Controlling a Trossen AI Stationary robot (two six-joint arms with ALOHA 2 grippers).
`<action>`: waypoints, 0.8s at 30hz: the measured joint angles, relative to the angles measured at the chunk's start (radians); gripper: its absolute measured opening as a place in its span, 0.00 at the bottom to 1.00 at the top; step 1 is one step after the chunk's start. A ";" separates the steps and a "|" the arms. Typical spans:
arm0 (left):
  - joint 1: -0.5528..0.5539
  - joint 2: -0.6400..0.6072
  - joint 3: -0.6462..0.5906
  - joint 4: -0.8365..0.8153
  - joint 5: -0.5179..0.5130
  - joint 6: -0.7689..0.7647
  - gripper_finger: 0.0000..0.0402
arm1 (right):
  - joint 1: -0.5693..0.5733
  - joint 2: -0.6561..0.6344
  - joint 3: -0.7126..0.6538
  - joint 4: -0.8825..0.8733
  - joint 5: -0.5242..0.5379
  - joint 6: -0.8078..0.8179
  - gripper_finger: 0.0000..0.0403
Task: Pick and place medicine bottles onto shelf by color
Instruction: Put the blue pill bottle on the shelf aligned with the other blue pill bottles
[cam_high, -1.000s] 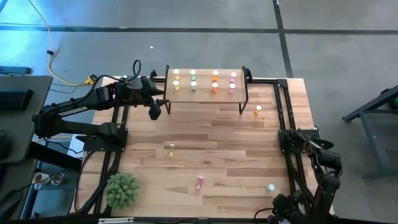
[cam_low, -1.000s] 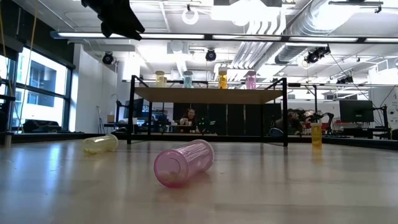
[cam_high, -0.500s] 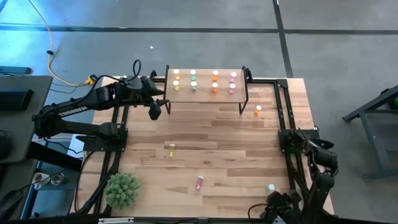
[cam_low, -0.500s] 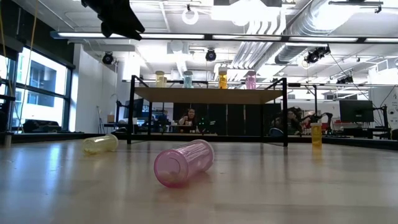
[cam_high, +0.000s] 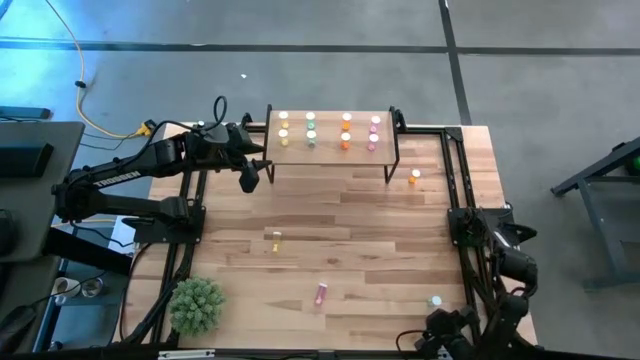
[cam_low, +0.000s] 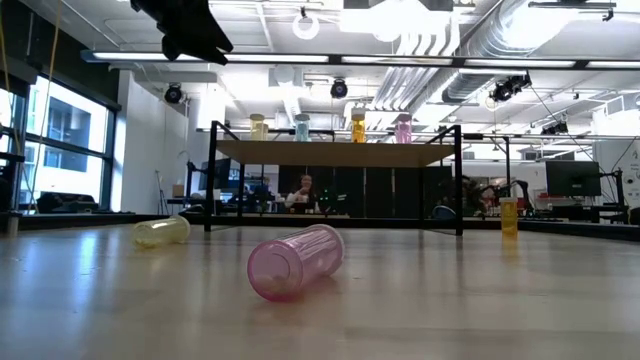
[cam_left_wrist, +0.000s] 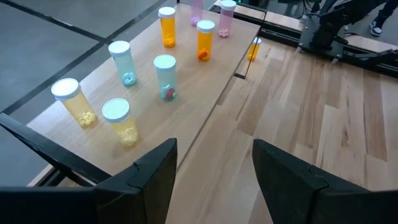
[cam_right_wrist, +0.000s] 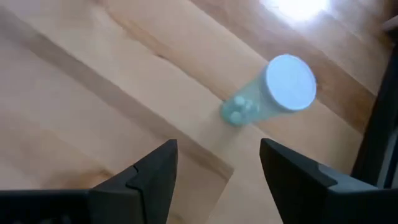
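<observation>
The shelf (cam_high: 330, 142) stands at the table's far side with yellow, green, orange and pink medicine bottles upright on it in rows (cam_left_wrist: 165, 68). My left gripper (cam_left_wrist: 214, 174) hovers open in front of the shelf's left end (cam_high: 250, 178), touching nothing. At the near right corner my right gripper (cam_right_wrist: 217, 180) is open, tilted down just short of a green bottle (cam_right_wrist: 267, 93) that stands on its base (cam_high: 435, 300). Loose on the table are a yellow bottle (cam_high: 276, 238) and a pink bottle (cam_high: 321, 293), both on their sides, and an upright orange bottle (cam_high: 415, 177).
A small green plant (cam_high: 196, 305) sits at the near left corner. Black frame rails (cam_high: 455, 200) run along the table's left and right sides. Bare wood lies between the shelf and the loose bottles.
My right arm has sunk and shifted a little toward the table's left along the near edge, closer to the green bottle. The bottles and my left arm have kept still.
</observation>
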 joint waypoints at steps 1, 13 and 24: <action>0.000 0.000 0.000 0.000 0.000 0.000 0.49 | -0.003 0.005 0.000 -0.004 -0.002 0.000 0.55; 0.000 0.000 0.000 0.000 -0.001 0.000 0.49 | -0.050 0.020 0.000 -0.068 -0.020 0.018 0.55; 0.000 0.000 0.000 0.000 -0.002 0.000 0.49 | -0.095 0.020 0.000 -0.079 -0.019 0.017 0.52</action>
